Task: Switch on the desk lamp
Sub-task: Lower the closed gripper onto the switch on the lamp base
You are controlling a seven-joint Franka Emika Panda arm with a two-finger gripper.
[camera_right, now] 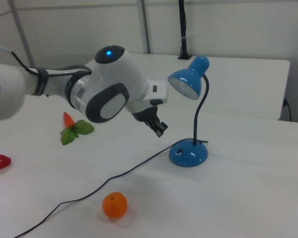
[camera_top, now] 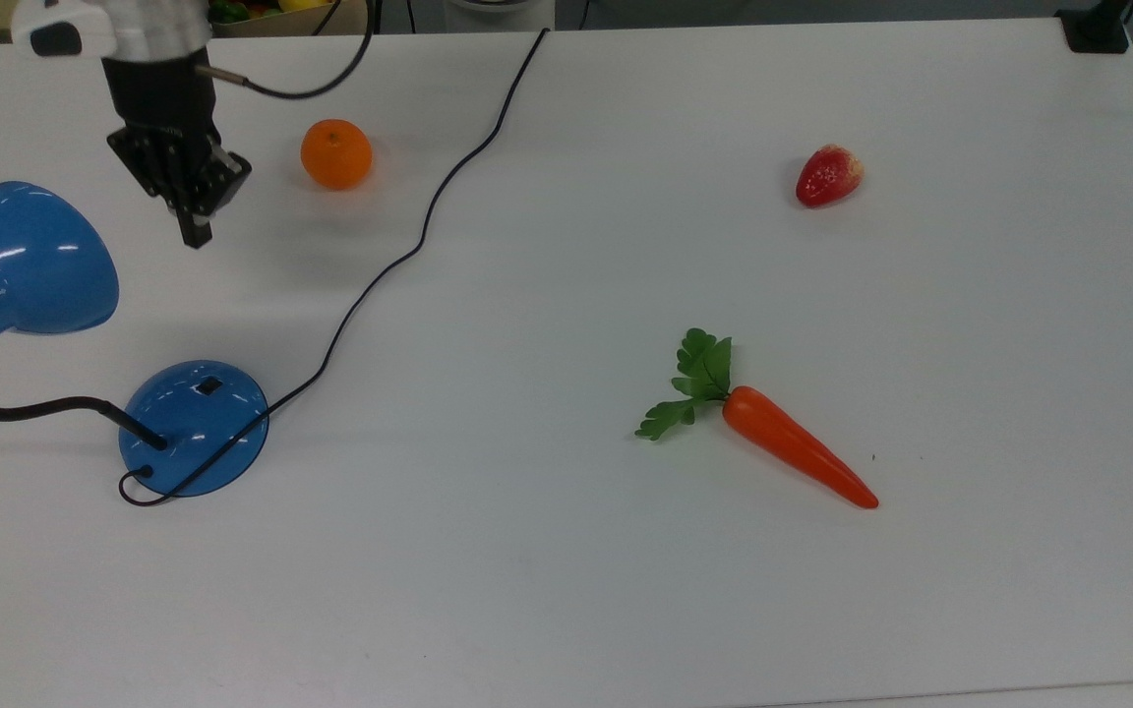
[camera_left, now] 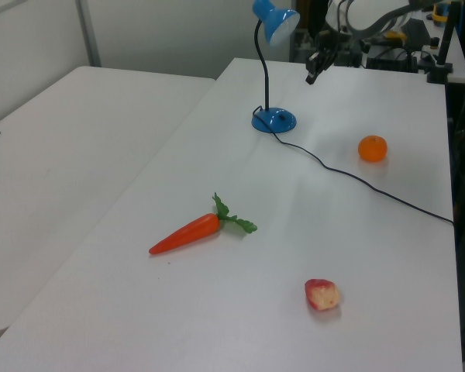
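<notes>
Top view first, and we start at the near edge: bare white surface (camera_top: 566, 610) all along the bottom, nothing in the way. A step farther in, the carrot (camera_top: 793, 454) lies to the right with its green top pointing left, and over on the left sits the desk lamp (camera_top: 195, 427), its round blue base flat on the surface with the small black switch (camera_top: 208, 386) on the far side of the dome. The bendy neck loops off to the left and carries the shade (camera_top: 28, 258), which hangs just above and to the far left of the base. The cord (camera_top: 409, 251) runs from the base up and away to the far edge. Farther still, the orange (camera_top: 335, 154) sits just right of the arm, and the strawberry (camera_top: 828, 175) is well off to the right. And there is the gripper (camera_top: 195, 232), pointing down with its fingers clenched together into a single tip, holding nothing, hovering between the shade and the orange and well short of the base. My read: this is the approach, and the lamp looks unlit. The next move calls for travelling nearer until the tip is over the switch, then a straight press down, keeping clear of the shade on the left and the cord trailing on the right.
</notes>
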